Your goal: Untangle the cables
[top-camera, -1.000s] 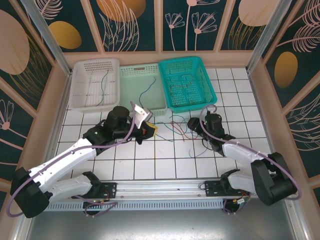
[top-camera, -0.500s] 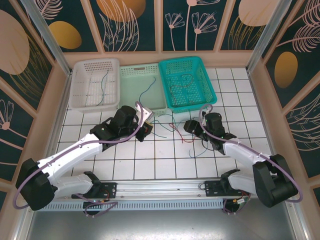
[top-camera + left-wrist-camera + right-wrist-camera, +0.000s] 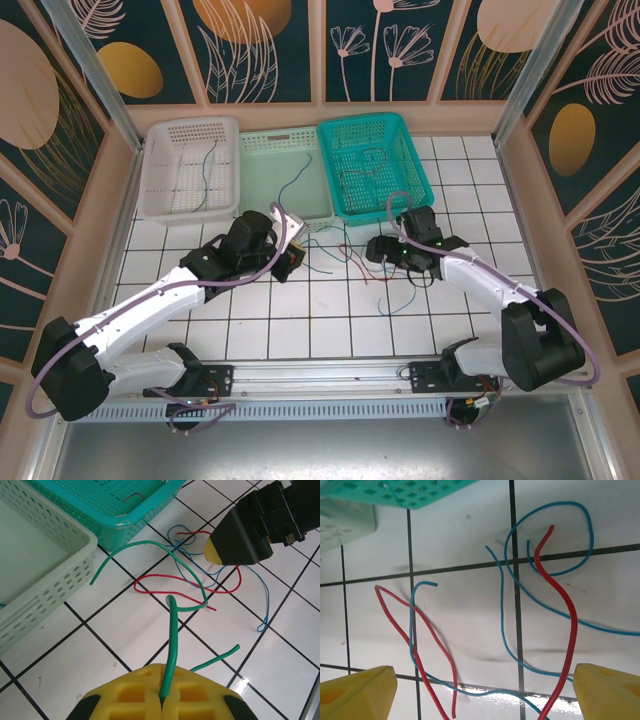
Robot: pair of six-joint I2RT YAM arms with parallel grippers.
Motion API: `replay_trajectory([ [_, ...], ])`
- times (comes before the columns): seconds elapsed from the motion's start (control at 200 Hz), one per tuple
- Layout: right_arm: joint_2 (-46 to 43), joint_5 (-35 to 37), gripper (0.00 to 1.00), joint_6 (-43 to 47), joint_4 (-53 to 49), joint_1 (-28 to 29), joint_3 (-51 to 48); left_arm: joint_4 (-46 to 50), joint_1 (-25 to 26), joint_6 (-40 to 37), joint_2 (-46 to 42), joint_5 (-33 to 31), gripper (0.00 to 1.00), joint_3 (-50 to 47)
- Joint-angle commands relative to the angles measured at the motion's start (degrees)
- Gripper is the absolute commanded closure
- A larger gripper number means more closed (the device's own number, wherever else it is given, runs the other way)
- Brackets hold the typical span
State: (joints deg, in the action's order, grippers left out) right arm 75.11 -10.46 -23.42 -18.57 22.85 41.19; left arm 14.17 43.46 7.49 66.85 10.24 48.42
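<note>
Looking down from the top camera, you see the loose cables [image 3: 347, 252] tangled on the white tiled table [image 3: 330, 320], just in front of the pale green basket [image 3: 300, 222] and the teal basket [image 3: 330, 170], between the two arms. The left gripper [image 3: 293, 262] sits at the left edge of that tangle and the right gripper [image 3: 378, 250] at its right edge, the two facing each other. A thin wire already lies in the white basket [image 3: 150, 175], another in the pale green one, and dark wires in the teal one.

On the left wrist camera, your yellow fingers are pinched together on the green cable [image 3: 172, 635], which rises from the grip, bends, and arcs away toward the baskets. A second green end pokes out to the right. Beyond it, a red cable [image 3: 142, 578] and a blue cable [image 3: 265, 600] loop across each other on the tiles, reaching up to the yellow tip of the other arm.

On the right wrist camera, your fingers [image 3: 357, 692] stand wide apart with nothing gripped. Red and blue strands lie crossed on the tiles below the gap, near the basket corners.
</note>
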Motion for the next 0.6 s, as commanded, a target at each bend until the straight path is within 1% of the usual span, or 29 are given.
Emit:
replay_trajectory([
  [0.0, 3.60, -8.65, 0.08, 4.41, -4.41, -0.26, 2.87, -0.37, 0.17, -1.34, -0.05, 1.33, 0.95, 1.56],
  [0.035, 5.20, -10.86, 0.08, 5.83, -6.03, -0.14, 4.16, -0.46, 0.17, -1.41, 0.08, 1.68, 0.95, 1.65],
  [0.07, 6.80, -11.59, 0.08, 7.46, -8.36, 0.02, 5.73, -0.55, 0.14, -1.42, 0.12, 1.96, 0.95, 1.61],
  [0.155, 10.02, -9.66, 0.09, 10.72, -13.65, 0.42, 9.95, -0.89, 0.18, -1.59, 0.04, 2.27, 0.95, 1.33],
  [0.19, 11.10, -8.53, 0.11, 11.48, -15.24, 0.49, 11.44, -1.03, 0.21, -1.68, -0.07, 2.23, 0.95, 1.09],
  [0.25, 11.66, -6.87, 0.12, 11.57, -15.64, 0.31, 12.99, -1.42, 0.18, -1.77, -0.37, 2.41, 0.95, 0.90],
  [0.31, 11.33, -8.26, 0.13, 11.23, -14.69, -0.17, 13.54, -2.08, 0.22, -1.86, -0.73, 3.50, 0.95, 0.47],
  [0.385, 10.42, -12.80, 0.15, 10.26, -11.59, -1.27, 12.98, -2.87, 0.21, -2.12, -0.84, 6.32, 0.95, -0.11],
  [0.445, 9.67, -16.10, 0.17, 9.72, -9.38, -1.81, 12.56, -3.65, 0.21, -2.04, -1.10, 7.43, 0.96, -0.79],
  [0.48, 9.01, -19.17, 0.18, 9.74, -7.72, -2.08, 11.99, -4.12, 0.13, -2.11, -1.34, 7.89, 0.96, -1.27],
  [0.596, 6.45, -30.53, 0.19, 9.86, -3.06, -3.61, 9.83, -4.45, 0.17, -2.45, -2.87, 5.79, 0.96, -2.12],
])
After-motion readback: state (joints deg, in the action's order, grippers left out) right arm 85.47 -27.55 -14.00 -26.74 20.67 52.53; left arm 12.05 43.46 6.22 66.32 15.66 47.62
